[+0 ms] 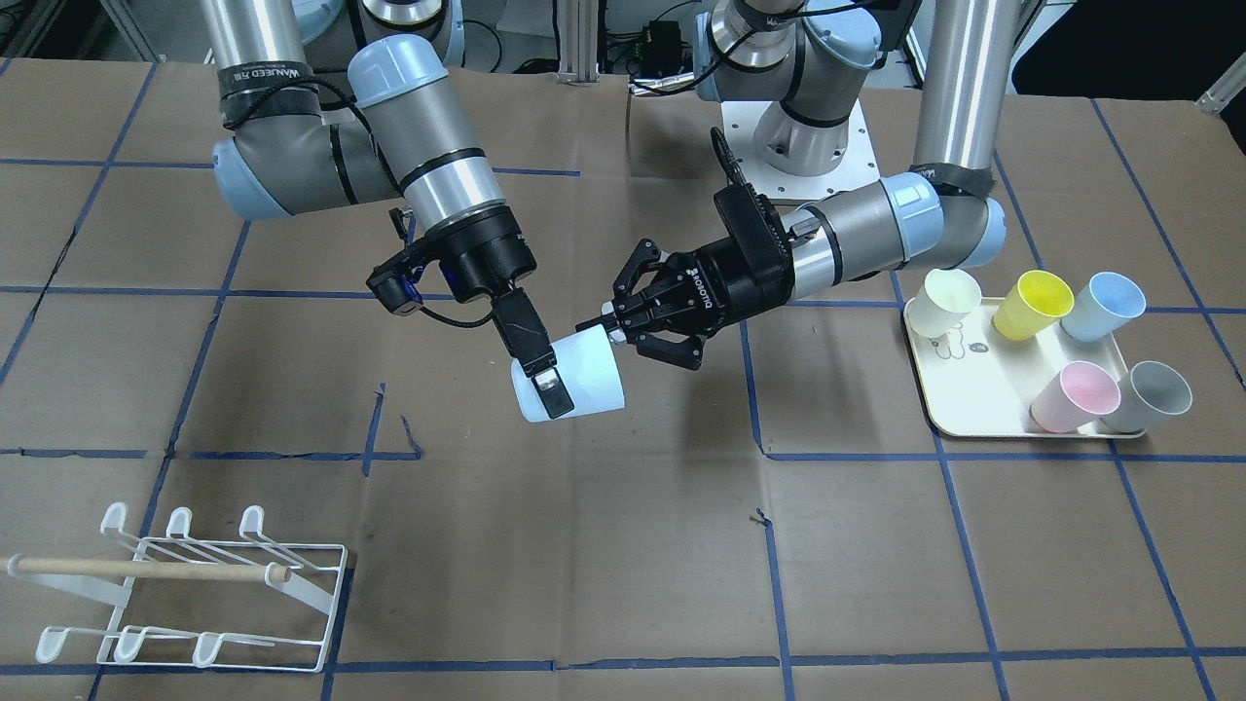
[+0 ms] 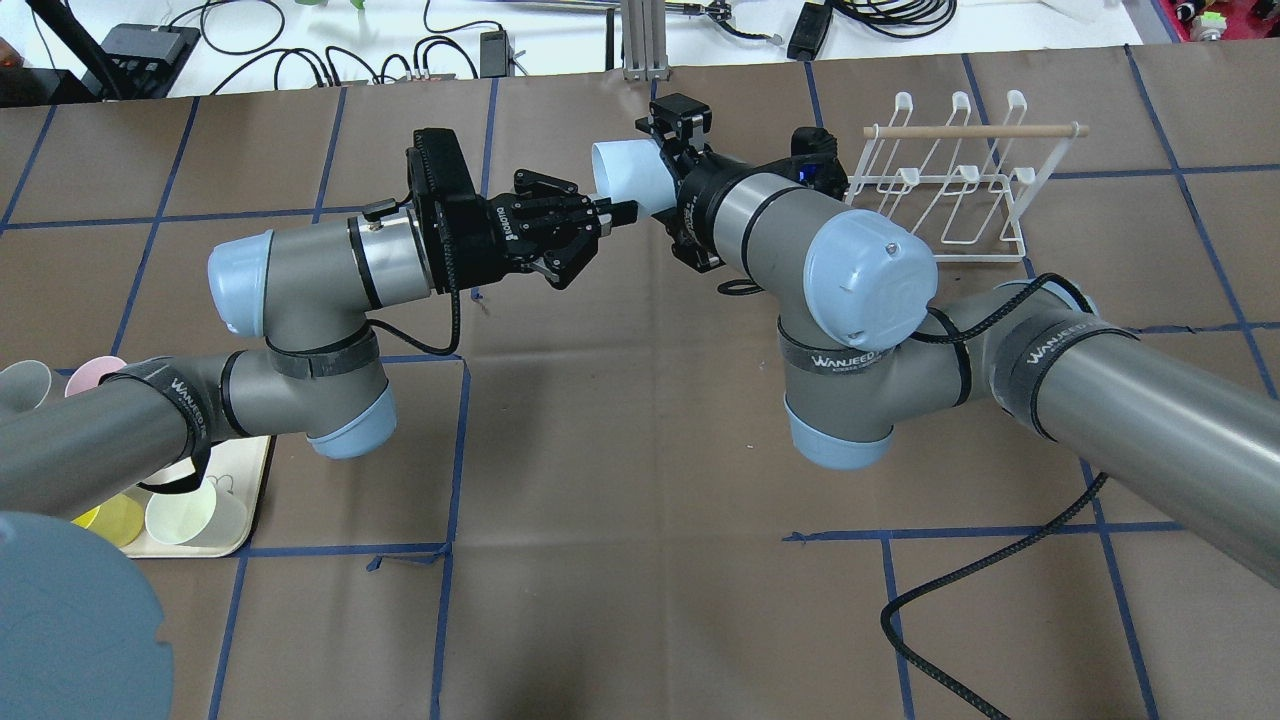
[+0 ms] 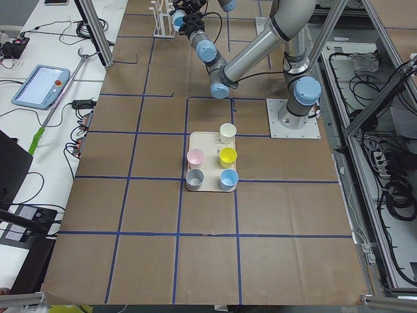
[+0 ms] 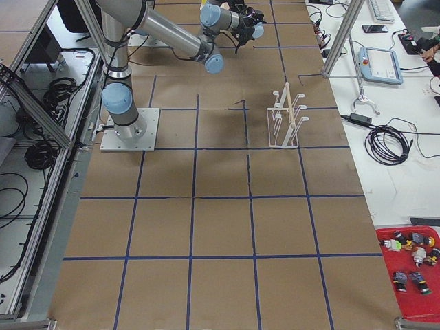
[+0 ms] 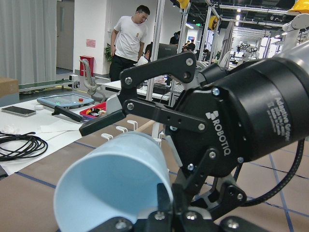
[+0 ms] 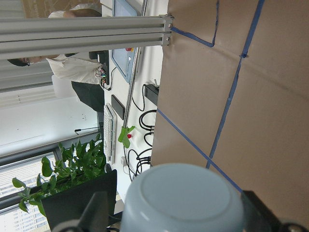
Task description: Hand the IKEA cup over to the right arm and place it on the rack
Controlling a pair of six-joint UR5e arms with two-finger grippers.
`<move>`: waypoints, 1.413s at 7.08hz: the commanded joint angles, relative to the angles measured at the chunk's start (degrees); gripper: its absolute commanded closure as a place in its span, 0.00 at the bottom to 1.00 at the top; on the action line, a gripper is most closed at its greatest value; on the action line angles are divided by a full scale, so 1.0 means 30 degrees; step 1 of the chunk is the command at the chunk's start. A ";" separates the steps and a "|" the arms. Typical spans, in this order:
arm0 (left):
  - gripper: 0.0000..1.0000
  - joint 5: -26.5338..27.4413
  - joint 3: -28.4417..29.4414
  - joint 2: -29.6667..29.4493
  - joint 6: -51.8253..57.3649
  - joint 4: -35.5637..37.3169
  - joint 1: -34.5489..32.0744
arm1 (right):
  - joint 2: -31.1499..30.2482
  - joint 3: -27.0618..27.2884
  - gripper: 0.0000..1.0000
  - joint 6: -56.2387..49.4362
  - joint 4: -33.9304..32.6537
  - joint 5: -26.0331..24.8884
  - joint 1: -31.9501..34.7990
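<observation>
A: where's the IKEA cup (image 1: 589, 375)?
B: in the air over mid-table (image 1: 681, 545), between the two grippers. Long axis near horizontal, mouth toward the left gripper (image 1: 611, 329), base away from it
A: left tool state?
B: narrow, tips pinched on the rim. Its wrist view shows one finger inside the mouth, so it's holding the IKEA cup
A: right one?
B: right gripper (image 1: 547, 391) reaches across the wall near the base, a finger on either side. Front view has one finger lying flat on the wall. Its wrist view hints at a sliver of gap on one side, so it's not clamped yet, only straddling
A: step?
B: handover, about midway by my read. If the left lets go before the right has a firm grip, it drops
A: what does the next move turn on?
B: rack (image 1: 185, 589) sits on the side of the right arm (image 1: 428, 166), well apart from the IKEA cup, toward the operators' edge. Right arm is nearer. The prongs point up, so I'd guess it has to turn mouth-down from this sideways pose. No cup on the prongs
A: other containers?
B: tray (image 1: 973, 385) on the left gripper's side, five in it, mouths up: cream cup (image 1: 949, 302), yellow cup (image 1: 1037, 304), blue cup (image 1: 1105, 304), pink cup (image 1: 1076, 394), grey cup (image 1: 1154, 394)
</observation>
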 commanded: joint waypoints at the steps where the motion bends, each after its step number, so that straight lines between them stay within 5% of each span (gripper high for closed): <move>1: 0.97 0.0000 0.0001 0.0019 -0.0059 0.0000 0.0000 | -0.0015 -0.0001 0.32 -0.0038 0.0000 0.0058 0.0010; 3: 0.94 0.0029 0.0030 0.0106 -0.0611 0.0000 0.0000 | -0.0074 -0.0030 0.48 -0.0038 0.0000 0.0088 0.0010; 5: 0.71 0.0145 0.0059 0.0194 -0.0906 0.0000 0.0000 | -0.0133 -0.0031 0.50 -0.0068 0.0000 0.0146 0.0039; 6: 0.49 0.0495 0.0059 0.0136 -0.1460 0.0087 0.0029 | -0.0162 -0.0030 0.52 -0.0068 0.0000 0.0233 0.0039; 10: 0.21 0.0528 0.0234 0.0397 -0.3180 0.0702 0.0262 | -0.0162 -0.0089 0.55 -0.0097 0.0000 0.0410 0.0010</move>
